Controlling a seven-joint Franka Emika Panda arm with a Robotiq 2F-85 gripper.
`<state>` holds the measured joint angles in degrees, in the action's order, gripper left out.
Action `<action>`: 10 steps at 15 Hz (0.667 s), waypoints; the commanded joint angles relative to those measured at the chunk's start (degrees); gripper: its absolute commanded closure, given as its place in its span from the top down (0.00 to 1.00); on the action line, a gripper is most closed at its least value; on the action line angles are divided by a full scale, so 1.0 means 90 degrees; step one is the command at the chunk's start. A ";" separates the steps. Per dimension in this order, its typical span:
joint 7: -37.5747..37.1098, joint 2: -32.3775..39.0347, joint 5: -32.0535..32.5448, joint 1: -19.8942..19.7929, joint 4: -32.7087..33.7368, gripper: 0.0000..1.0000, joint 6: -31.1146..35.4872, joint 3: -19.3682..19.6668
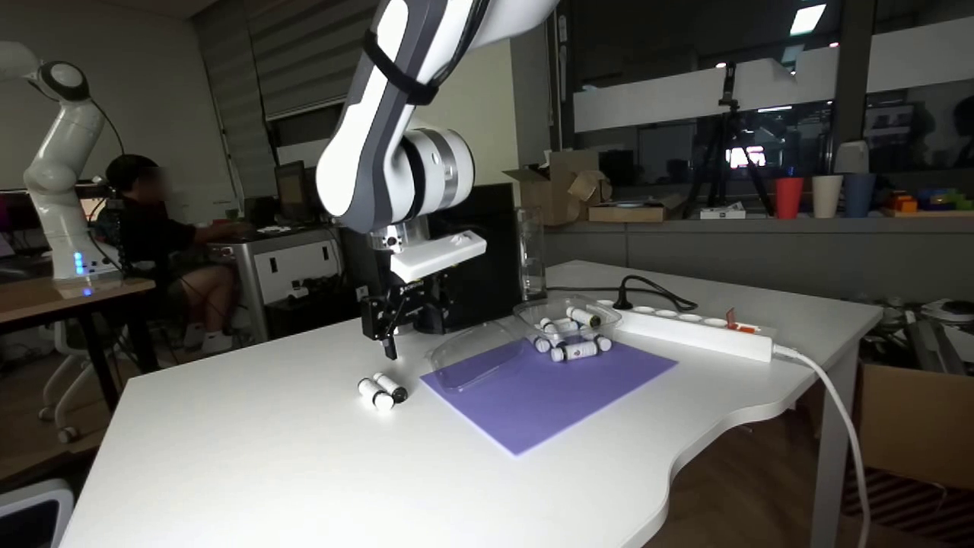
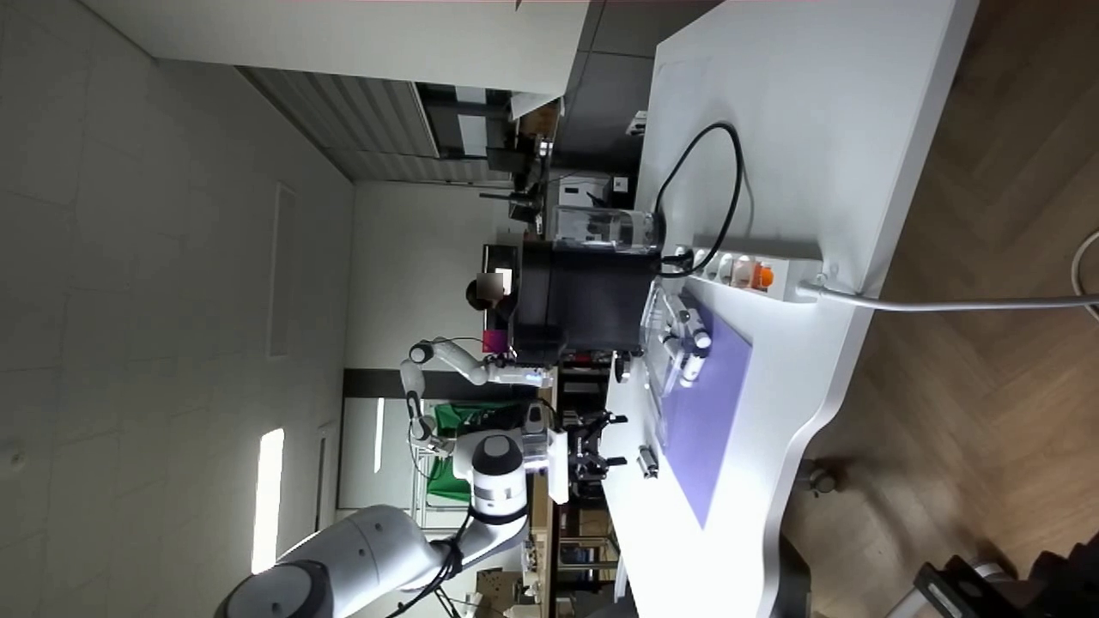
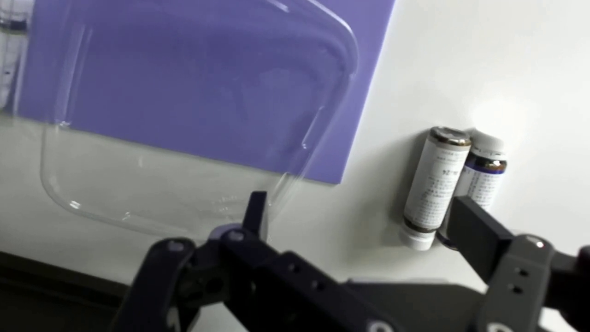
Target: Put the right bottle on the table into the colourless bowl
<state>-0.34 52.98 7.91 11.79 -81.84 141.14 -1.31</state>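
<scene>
Pick-up apparently pending: the gripper [image 3: 359, 200] is hovering wide, holding nothing.
In the wrist frame's right half, left bottle [image 3: 433, 186] and right bottle [image 3: 481, 180] are lying side by side on the table [image 3: 544, 78]; which is meant is remaining unclear. Next is likely shifting right, lowering over one; the bowl [image 1: 520, 316] is sitting centre-right in an exterior view.

Two labelled bottles [image 3: 434, 185] lie on table [image 1: 304, 464]

In the wrist view, the left bottle [image 3: 437, 182] bears a mark resembling “24”; its smaller print is illegible. The right bottle [image 3: 479, 182] has unreadable lettering.
</scene>
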 commanded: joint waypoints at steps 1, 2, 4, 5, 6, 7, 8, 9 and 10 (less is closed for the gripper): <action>-0.0175 0.0536 -0.0024 0.0106 0.0764 1.00 -0.0146 0.0023; -0.0157 0.0648 -0.0032 0.0118 0.0878 1.00 -0.0121 0.0011; -0.0156 0.0831 -0.0026 0.0154 0.1098 1.00 -0.0156 0.0025; -0.0162 0.0907 -0.0023 0.0169 0.1193 1.00 -0.0176 0.0036; -0.0161 0.0979 -0.0026 0.0178 0.1285 1.00 -0.0202 0.0038; -0.0156 0.1040 -0.0029 0.0181 0.1370 1.00 -0.0215 0.0039; -0.0151 0.1092 -0.0035 0.0181 0.1444 1.00 -0.0240 0.0036; -0.0146 0.1152 -0.0040 0.0181 0.1525 1.00 -0.0250 0.0033; -0.0139 0.1207 -0.0044 0.0180 0.1592 1.00 -0.0253 0.0027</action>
<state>-0.35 61.51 7.88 13.04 -71.97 140.81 -1.32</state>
